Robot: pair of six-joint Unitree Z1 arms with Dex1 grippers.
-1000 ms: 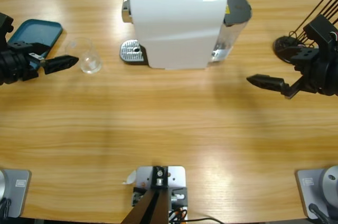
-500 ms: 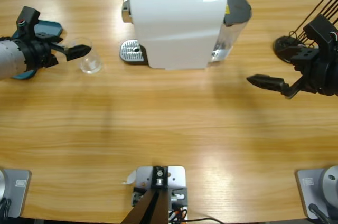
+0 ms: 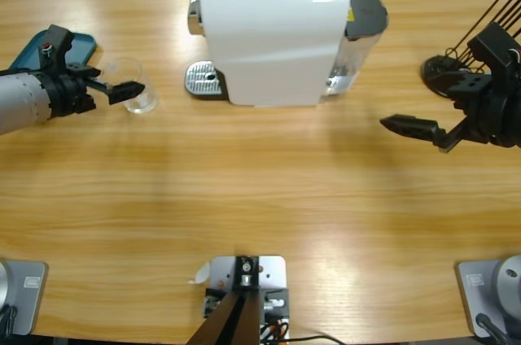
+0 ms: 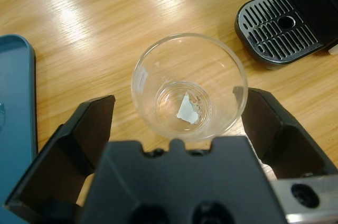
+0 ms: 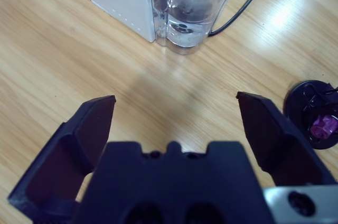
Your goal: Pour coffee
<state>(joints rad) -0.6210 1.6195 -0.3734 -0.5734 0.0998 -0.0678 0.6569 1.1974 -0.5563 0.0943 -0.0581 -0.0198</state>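
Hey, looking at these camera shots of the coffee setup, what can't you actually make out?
- Glass cup: in the left wrist view its whole base shows; whether the jaws touch it is unclear.
- Coffee: none discernible; only a pale fleck at the cup's bottom.
- Coffee machine: its spout is hidden under its own body in the high view.
- Capsule holder: cut off by the right wrist view's edge.

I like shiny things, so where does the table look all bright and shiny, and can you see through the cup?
High view: soft pale sheen across the table in front of the coffee machine. Left wrist view: white glare streaks on the wood beyond the clear glass cup; the wood grain shows through its wall. Right wrist view: a bright patch near the black cable, and a faint shadow beside the water tank.
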